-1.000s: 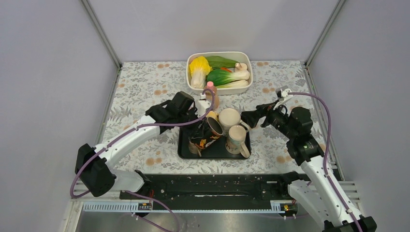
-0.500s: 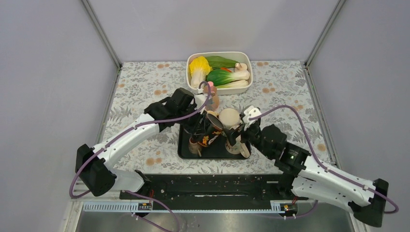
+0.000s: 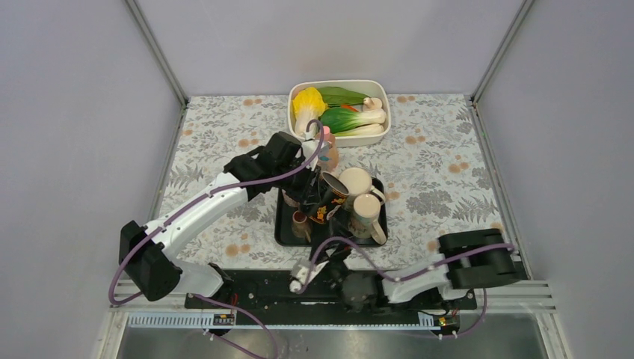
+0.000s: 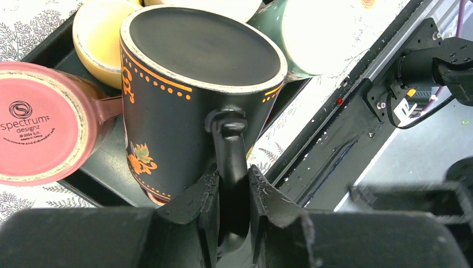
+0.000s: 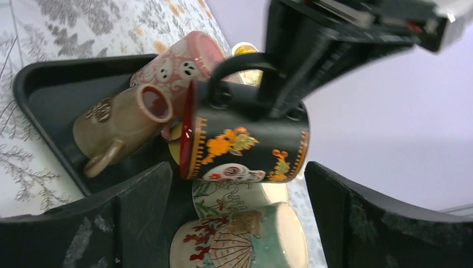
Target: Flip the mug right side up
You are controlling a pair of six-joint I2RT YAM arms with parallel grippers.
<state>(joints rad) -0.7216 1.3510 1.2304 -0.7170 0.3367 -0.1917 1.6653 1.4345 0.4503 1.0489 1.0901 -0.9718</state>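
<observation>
The black mug with orange patterns hangs above the black tray. My left gripper is shut on its handle. In the left wrist view the fingers pinch the handle and the mug's base faces the camera. In the right wrist view the mug hangs upside down in the air, red mouth to the left. My right gripper is low at the tray's front edge, open and empty, its jaws wide apart and facing the mug.
The tray also holds a pink mug, a brown mug standing upright, a cream elephant mug and a teal shell mug. A white bin of vegetables and a pink bottle stand behind.
My right arm swung from the tray's right side down to its front edge, gripper low and facing the tray. The left gripper lifted the black mug slightly and turned it.
</observation>
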